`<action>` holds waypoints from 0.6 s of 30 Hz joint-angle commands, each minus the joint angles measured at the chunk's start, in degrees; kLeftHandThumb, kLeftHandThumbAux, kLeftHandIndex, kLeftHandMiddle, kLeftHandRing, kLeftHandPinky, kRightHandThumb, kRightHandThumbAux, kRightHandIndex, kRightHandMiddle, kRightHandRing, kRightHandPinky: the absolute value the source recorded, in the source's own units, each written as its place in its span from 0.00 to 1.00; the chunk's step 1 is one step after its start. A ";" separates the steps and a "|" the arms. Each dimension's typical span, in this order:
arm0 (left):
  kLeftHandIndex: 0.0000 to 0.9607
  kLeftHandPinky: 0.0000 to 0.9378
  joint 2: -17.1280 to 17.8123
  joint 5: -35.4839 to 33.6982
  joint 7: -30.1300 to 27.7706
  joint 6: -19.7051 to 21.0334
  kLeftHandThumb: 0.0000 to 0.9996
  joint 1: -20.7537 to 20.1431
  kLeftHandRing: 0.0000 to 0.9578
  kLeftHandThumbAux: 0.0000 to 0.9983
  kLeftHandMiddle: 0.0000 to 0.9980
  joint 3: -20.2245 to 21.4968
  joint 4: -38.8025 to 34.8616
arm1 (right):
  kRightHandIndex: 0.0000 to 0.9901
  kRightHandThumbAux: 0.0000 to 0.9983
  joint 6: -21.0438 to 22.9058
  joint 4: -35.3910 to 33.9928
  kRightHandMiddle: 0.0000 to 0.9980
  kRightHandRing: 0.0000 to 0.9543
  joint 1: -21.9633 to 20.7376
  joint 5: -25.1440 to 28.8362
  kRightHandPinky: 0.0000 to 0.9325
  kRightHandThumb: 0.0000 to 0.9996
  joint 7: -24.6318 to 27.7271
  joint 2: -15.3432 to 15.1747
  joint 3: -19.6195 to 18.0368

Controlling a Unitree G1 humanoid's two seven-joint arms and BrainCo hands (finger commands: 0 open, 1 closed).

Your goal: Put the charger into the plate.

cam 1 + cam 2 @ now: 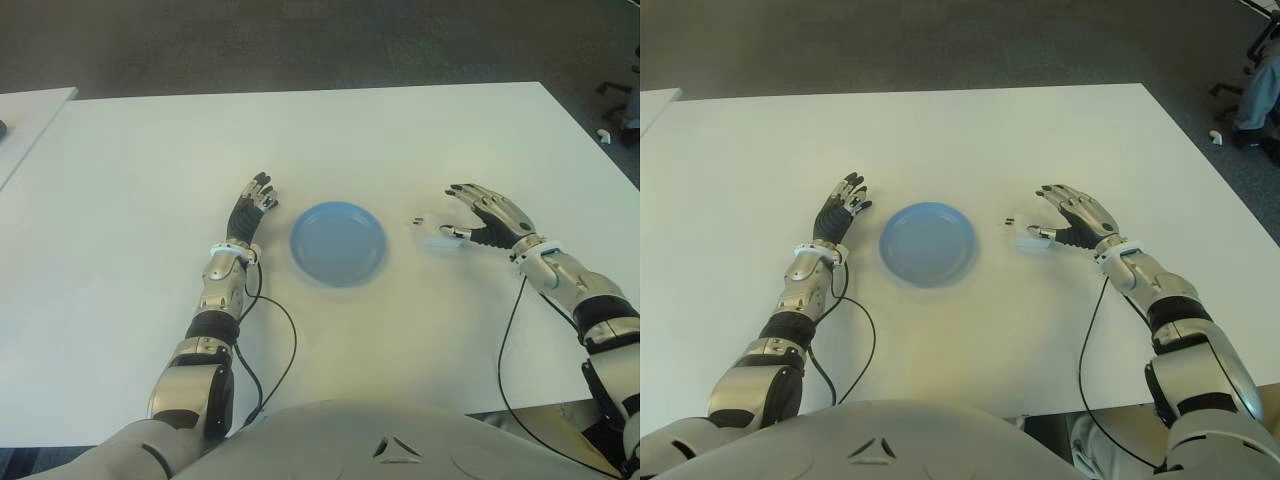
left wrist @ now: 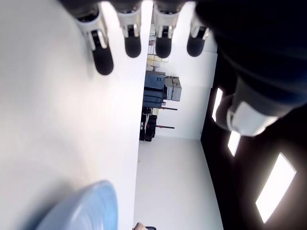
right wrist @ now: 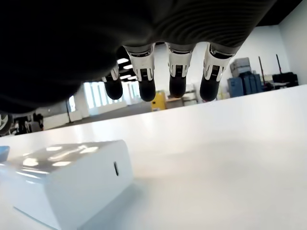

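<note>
White tabletop [image 1: 130, 170] fills most of both eye views, with dark carpet along the upper edge of the frame. Left of centre shows the left hand [image 1: 250, 208], palm facing right, its fingers [image 2: 102, 56] extended and relaxed, holding nothing; a black cable [image 1: 280, 350] loops from the forearm toward the lower centre of the frame. Just right of that hand, near the middle of the frame, sits the blue plate [image 1: 338, 243], with nothing in it (its rim also shows at the lower left of the left wrist view).

Right of the plate, apart from it, lies the white charger [image 1: 443, 240] on the tabletop, a blocky piece with rounded edges; its two small dark prongs point toward the plate. The right hand [image 1: 490, 215] is at the right of the frame, immediately beside the charger, thumb tip close to it. Its fingers [image 3: 146, 80] are stretched out and spread above the tabletop, closed on nothing, and whether the thumb touches the charger I cannot tell. At the far upper right edge, part of a chair and a person's leg [image 1: 1258, 95] appear.
</note>
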 commanded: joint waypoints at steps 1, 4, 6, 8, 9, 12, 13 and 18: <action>0.01 0.00 0.17 0.35 -0.73 1.72 0.00 1.55 0.00 0.56 0.02 -0.10 0.86 | 0.00 0.15 -0.57 4.26 0.00 0.00 -2.12 -1.58 0.00 0.31 -0.79 1.69 2.54; 0.01 0.00 0.17 0.17 -0.76 1.83 0.00 2.04 0.00 0.56 0.02 -0.02 0.12 | 0.00 0.14 -0.06 6.12 0.00 0.00 -3.27 -1.85 0.00 0.31 -0.68 2.40 3.74; 0.01 0.00 0.21 0.03 -0.88 1.90 0.00 2.30 0.00 0.56 0.02 0.06 -0.25 | 0.00 0.14 0.60 7.43 0.00 0.00 -3.95 -2.04 0.00 0.31 -0.69 3.07 4.51; 0.01 0.00 0.28 -0.13 -1.06 2.02 0.00 2.56 0.00 0.56 0.02 0.14 -0.68 | 0.00 0.14 1.32 8.54 0.00 0.00 -4.43 -2.21 0.00 0.30 -0.82 3.76 5.21; 0.01 0.00 0.33 -0.21 -1.15 2.12 0.00 2.72 0.00 0.56 0.02 0.18 -0.97 | 0.00 0.15 1.58 8.94 0.00 0.00 -4.59 -2.26 0.00 0.30 -0.92 4.02 5.51; 0.00 0.00 0.39 -0.37 -1.36 2.36 0.00 3.06 0.00 0.56 0.02 0.36 -1.62 | 0.00 0.15 2.58 9.91 0.00 0.00 -4.83 -2.53 0.00 0.30 -1.35 4.87 6.48; 0.00 0.00 0.40 -0.38 -1.41 2.45 0.00 3.16 0.00 0.56 0.02 0.42 -1.82 | 0.00 0.16 2.76 10.09 0.00 0.00 -4.87 -2.56 0.00 0.31 -1.49 5.03 6.73; 0.00 0.00 0.62 -0.64 -1.86 3.06 0.00 3.95 0.00 0.56 0.01 0.66 -3.38 | 0.00 0.17 5.04 11.13 0.00 0.00 -4.29 -3.37 0.00 0.31 -2.70 6.64 8.66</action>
